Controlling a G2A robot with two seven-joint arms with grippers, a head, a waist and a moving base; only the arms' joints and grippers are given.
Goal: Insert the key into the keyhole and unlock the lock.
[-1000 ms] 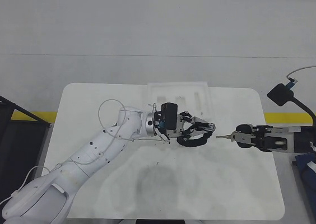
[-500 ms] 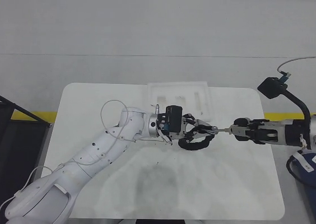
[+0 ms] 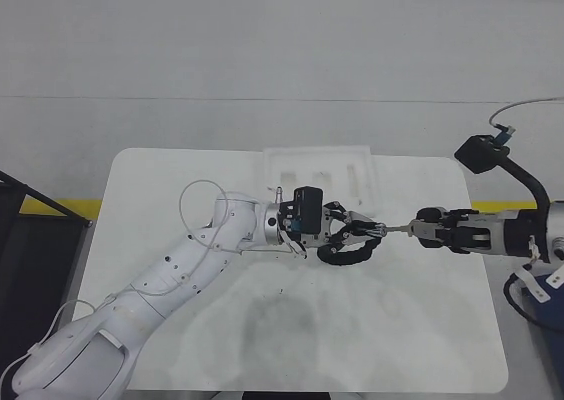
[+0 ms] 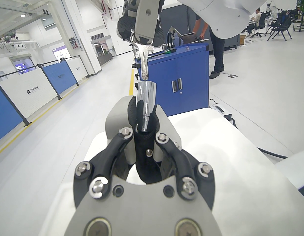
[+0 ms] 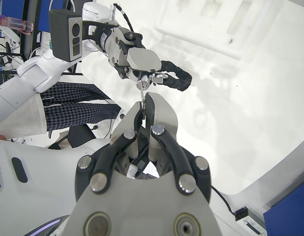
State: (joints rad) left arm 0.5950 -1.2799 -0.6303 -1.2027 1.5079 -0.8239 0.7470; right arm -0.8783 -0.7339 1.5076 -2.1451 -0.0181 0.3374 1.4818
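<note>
My left gripper (image 4: 144, 114) is shut on the lock (image 4: 146, 104), a chrome cylinder with a black sleeved cable loop (image 5: 177, 79), held above the middle of the table (image 3: 212, 200). My right gripper (image 5: 144, 104) is shut on the head of a silver key (image 5: 142, 96). The key (image 4: 144, 62) is lined up with the lock's axis, and its tip meets the keyhole end of the lock (image 5: 142, 83). How deep the tip sits I cannot tell. From above, the key (image 3: 394, 230) bridges the left gripper (image 3: 347, 232) and the right gripper (image 3: 417, 228).
A white foam tray (image 3: 317, 165) with several recesses lies at the table's far edge, behind the grippers. A blue cabinet (image 4: 188, 79) stands beyond the table's right side.
The right arm has moved left with the key, closing the gap until the tip reaches the lock. The left gripper with the lock stayed almost still.
</note>
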